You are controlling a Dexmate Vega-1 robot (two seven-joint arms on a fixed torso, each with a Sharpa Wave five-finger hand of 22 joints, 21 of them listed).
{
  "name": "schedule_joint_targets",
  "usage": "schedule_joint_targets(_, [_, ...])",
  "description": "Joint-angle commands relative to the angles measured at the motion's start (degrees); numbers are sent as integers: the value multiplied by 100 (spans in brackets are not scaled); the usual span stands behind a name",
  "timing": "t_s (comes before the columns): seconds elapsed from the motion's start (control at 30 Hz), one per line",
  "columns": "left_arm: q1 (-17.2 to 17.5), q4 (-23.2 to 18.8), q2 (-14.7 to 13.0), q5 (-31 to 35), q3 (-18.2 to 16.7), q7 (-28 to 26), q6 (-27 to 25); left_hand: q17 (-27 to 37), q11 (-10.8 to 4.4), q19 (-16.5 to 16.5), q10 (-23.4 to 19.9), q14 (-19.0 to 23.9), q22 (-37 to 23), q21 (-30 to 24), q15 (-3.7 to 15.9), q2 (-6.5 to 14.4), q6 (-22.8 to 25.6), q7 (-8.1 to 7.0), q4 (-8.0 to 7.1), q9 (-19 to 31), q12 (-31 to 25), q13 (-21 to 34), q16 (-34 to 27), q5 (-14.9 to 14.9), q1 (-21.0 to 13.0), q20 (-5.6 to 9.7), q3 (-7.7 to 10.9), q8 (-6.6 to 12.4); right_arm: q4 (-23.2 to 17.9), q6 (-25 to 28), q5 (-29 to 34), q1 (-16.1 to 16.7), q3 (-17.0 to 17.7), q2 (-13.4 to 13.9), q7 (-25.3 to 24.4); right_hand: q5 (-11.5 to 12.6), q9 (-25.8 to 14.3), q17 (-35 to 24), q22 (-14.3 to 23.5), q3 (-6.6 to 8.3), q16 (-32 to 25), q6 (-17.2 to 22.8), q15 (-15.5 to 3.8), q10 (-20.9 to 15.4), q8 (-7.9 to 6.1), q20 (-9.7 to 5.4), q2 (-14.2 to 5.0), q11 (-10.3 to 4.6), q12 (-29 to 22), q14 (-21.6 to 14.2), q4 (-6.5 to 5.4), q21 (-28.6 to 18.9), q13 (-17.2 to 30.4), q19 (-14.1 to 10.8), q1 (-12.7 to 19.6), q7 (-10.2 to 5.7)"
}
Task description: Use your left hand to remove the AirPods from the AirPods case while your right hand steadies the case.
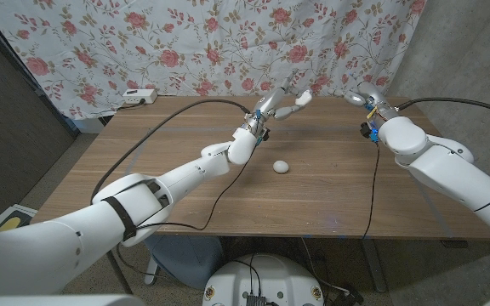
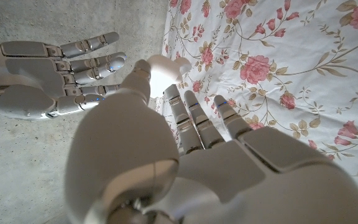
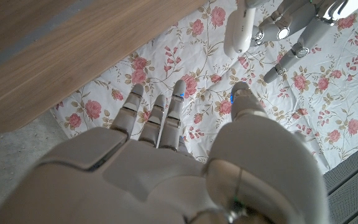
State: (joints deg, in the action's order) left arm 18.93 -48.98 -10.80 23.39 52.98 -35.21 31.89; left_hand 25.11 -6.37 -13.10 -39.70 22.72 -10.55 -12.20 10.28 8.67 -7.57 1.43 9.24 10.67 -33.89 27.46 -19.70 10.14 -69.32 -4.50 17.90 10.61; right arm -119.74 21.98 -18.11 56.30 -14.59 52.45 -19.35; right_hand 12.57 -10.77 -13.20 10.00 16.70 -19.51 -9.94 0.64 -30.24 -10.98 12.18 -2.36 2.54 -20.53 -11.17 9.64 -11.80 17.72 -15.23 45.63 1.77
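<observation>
The white AirPods case (image 1: pixel 281 167) lies nearest on the wooden tabletop (image 1: pixel 194 200), a small rounded lump well short of both hands, with nothing touching it. It is too small to tell whether its lid is up, which way it points, or how its long axis runs, and no marking on it can be read.

Beyond it, toward the far edge, the left robot hand (image 1: pixel 281 102) is raised above the tabletop holding a small white object between its fingers. The left wrist view shows the palm of this hand (image 2: pixel 185 149), its fingers (image 2: pixel 191 115) extended toward the floral cloth (image 2: pixel 278 68).

The right robot hand (image 1: pixel 366 95) hangs over the far right part of the tabletop, well apart from the case, fingers apart and empty. In the left wrist view its palm (image 2: pixel 42 78) shows against the grey wall. The right wrist view shows its own palm (image 3: pixel 166 162) with fingers straight.

At the far left edge sits a white power strip (image 1: pixel 139 96); its lettering is unreadable.
</observation>
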Motion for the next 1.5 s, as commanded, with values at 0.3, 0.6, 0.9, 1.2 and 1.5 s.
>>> schedule_joint_targets(0.3, [-282, 569, 252, 122, 246, -388, 429, 36, -606, -51, -560, 198, -14, -37, 253, 58, -59, -66, -36, 6, -251, 1134, 27, 25, -24, -28, 14, -5, -161, 386, -43, -126, -103, -34, 77, 76, -31, -21, 11, 87, -31, -744, 20, -15, -23, -8, -16, 5, 19, -34, 23, 13, 27, -34, 210, 52])
schedule_joint_targets(0.6, [-413, 931, 430, 132, 388, -563, 563, 47, -604, -56, -555, 207, -14, -38, 258, 58, -74, -73, -36, 6, -264, 1130, 32, 24, -30, -20, 12, -5, -216, 531, -12, -203, -175, -32, 70, 82, -31, -21, 12, 100, -42, -728, 36, -32, -35, -12, -2, 19, 20, -58, 27, 12, 33, -51, 273, 73])
schedule_joint_targets(0.9, [-512, 1243, 587, 65, 534, -555, 689, 54, -605, -64, -540, 213, -15, -40, 255, 65, -76, -2, -40, 7, -278, 1131, 48, 23, -35, -20, 17, 2, -224, 557, -34, -240, -213, -52, 99, 84, -31, -22, 12, 101, -45, -722, 64, -50, -40, -10, 16, 38, 19, -63, 19, 10, 39, -71, 309, 88])
schedule_joint_targets(1.2, [-609, 1436, 685, 103, 682, -715, 717, 66, -604, -66, -521, 217, -15, -40, 254, 67, -72, 94, -42, 8, -287, 1124, 61, 21, -39, -20, 17, 8, -235, 545, -55, -253, -230, -62, 126, 61, -30, -38, 13, 49, -40, -697, 8, -2, -47, -13, 57, -13, 49, -22, -55, 28, 53, -45, 232, -6])
schedule_joint_targets(1.5, [-679, 1594, 759, 110, 825, -784, 754, 77, -603, -64, -513, 217, -15, -38, 260, 70, -70, 106, -42, 8, -303, 1126, 70, 19, -47, -19, 17, 11, -276, 582, -84, -263, -274, -43, 178, 38, -29, -49, 14, 4, -53, -688, 45, -12, -47, -1, 92, 9, 54, -30, -97, 36, 63, -32, 160, 25])
